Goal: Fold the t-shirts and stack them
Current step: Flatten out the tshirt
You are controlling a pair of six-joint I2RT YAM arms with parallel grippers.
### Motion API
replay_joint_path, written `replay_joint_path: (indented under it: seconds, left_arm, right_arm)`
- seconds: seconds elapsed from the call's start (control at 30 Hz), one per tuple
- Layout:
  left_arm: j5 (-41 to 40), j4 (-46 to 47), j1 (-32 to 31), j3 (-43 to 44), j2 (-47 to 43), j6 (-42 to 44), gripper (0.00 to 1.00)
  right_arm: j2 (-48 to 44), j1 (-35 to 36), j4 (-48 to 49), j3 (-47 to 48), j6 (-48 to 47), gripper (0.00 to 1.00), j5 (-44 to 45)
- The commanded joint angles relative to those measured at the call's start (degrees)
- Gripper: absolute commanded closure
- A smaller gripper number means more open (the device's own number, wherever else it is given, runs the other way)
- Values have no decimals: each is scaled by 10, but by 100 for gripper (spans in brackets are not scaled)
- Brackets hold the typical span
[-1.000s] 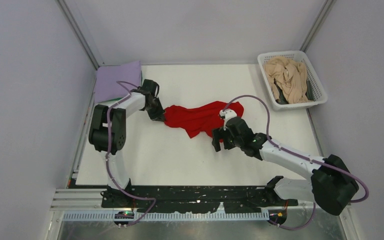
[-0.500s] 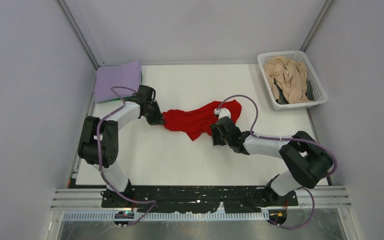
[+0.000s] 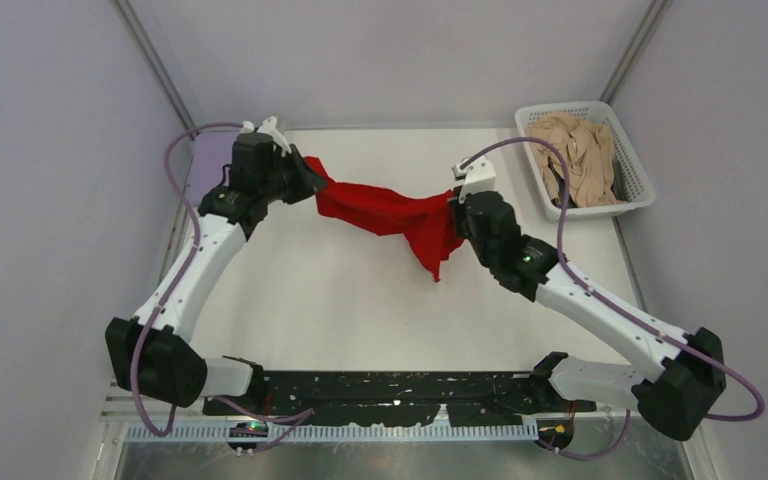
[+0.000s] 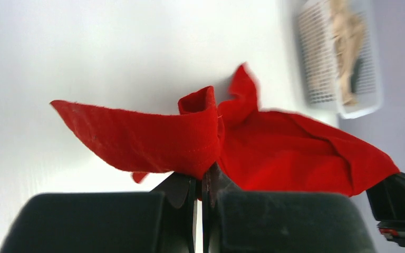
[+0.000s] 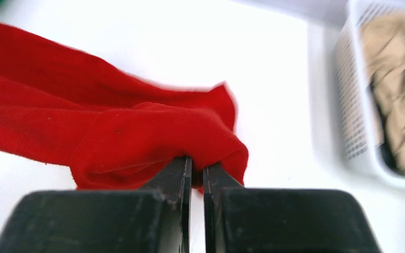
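- My left pincer (image 4: 199,182) is pressed together on a rolled edge of the bright red soft cloth t-shirt (image 4: 295,158), which bunches just above its tips.
- My right pincer (image 5: 196,168) is clamped on a thick wad at the other end.
- Between the pincers the shirt hangs as a sagging, twisted band above the white bench (image 3: 360,310), with a tail drooping beside the right pincer.
- I judge it light, limp and unlikely to slip. To spread it flat, I'd take hold at the hem corners or shoulder seams rather than at the wads.
- Beyond the right pincer, a crumpled beige cloth t-shirt (image 3: 580,160) lies in the white plastic lattice basket (image 3: 582,107).
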Motion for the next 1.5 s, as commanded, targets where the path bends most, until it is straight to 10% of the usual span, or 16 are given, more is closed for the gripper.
replay_joint_path:
  seconds: [0.0, 0.53, 0.8, 0.93, 1.1, 1.2, 1.3, 1.47]
  left_arm:
    - [-4, 31, -15, 69, -84, 42, 100]
    - [-29, 84, -46, 41, -383, 103, 100]
    - [-133, 18, -46, -17, -282, 70, 100]
    - [-199, -24, -40, -37, -161, 49, 98]
    - [-202, -77, 6, -8, 37, 32, 52]
    - [-131, -73, 24, 19, 94, 33, 5]
    - [-103, -48, 22, 14, 78, 40, 0]
    - [-24, 1, -14, -27, 23, 46, 0]
  right_arm:
    - [-96, 2, -57, 108, -94, 95, -14]
    - [-246, 2, -173, 266, -64, 95, -362]
    - [-131, -1, -222, 230, -38, 95, -215]
    - [-3, -54, -215, 212, 8, 93, -291]
    - [199, -126, -177, 226, 42, 64, -423]
    - [303, -135, -205, 291, 40, 44, -407]
    - [314, -136, -212, 306, 45, 6, -327]
    - [201, -146, -157, 208, 89, 5, -210]
